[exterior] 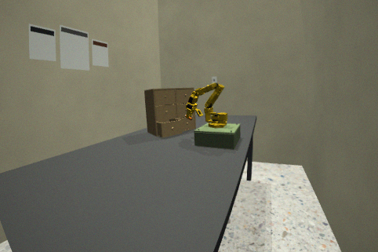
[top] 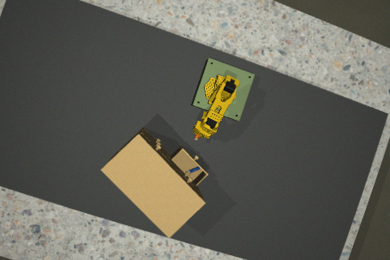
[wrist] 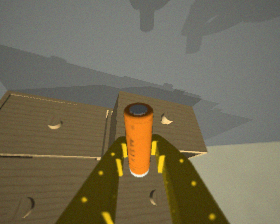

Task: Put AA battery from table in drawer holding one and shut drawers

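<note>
My gripper [wrist: 138, 150] is shut on an orange AA battery [wrist: 137, 139], which stands up between the yellow fingers. In the top view the battery's orange tip [top: 197, 137] shows under the arm's wrist, just short of the wooden drawer cabinet [top: 155, 183]. One bottom drawer [top: 190, 165] is pulled out towards the arm and holds a blue object [top: 194, 168]. In the side view my gripper [exterior: 190, 116] hangs in front of the cabinet [exterior: 169, 111], above the open drawer. The wrist view faces drawer fronts [wrist: 51, 125] with small round knobs.
The arm stands on a green base block [top: 223, 89] right of the cabinet. The cabinet's other drawers look closed. The open drawer's small knob [top: 197, 156] sticks out towards the arm.
</note>
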`<state>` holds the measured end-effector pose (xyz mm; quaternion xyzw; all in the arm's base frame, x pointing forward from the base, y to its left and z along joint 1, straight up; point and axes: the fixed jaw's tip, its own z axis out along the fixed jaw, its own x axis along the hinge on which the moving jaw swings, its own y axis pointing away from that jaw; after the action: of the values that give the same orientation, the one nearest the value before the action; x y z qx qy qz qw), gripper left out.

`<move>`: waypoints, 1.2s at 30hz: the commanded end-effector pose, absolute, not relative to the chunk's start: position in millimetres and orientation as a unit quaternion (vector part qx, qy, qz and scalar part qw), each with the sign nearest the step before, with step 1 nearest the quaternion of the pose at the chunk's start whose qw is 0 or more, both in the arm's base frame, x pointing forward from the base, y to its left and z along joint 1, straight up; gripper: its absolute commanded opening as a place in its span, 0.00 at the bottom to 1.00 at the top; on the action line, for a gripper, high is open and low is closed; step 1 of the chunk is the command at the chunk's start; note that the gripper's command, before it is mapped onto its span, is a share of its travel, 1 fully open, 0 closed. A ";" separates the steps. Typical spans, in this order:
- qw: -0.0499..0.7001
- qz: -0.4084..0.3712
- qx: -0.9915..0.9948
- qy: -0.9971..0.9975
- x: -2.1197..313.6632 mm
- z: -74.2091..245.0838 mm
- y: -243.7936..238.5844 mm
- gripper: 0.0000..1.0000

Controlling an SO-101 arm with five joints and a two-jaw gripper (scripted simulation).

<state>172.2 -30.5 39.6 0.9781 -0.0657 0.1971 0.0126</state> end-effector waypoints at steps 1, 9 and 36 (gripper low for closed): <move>0.014 0.211 0.975 -0.069 170.0 44.6 -31.5 0.00; 0.017 0.254 0.965 -0.068 169.8 58.0 -31.5 0.00; 0.017 0.259 0.963 -0.068 202.5 60.3 -36.1 0.00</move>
<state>194.2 -33.4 57.0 0.9658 -0.0653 0.2503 0.0159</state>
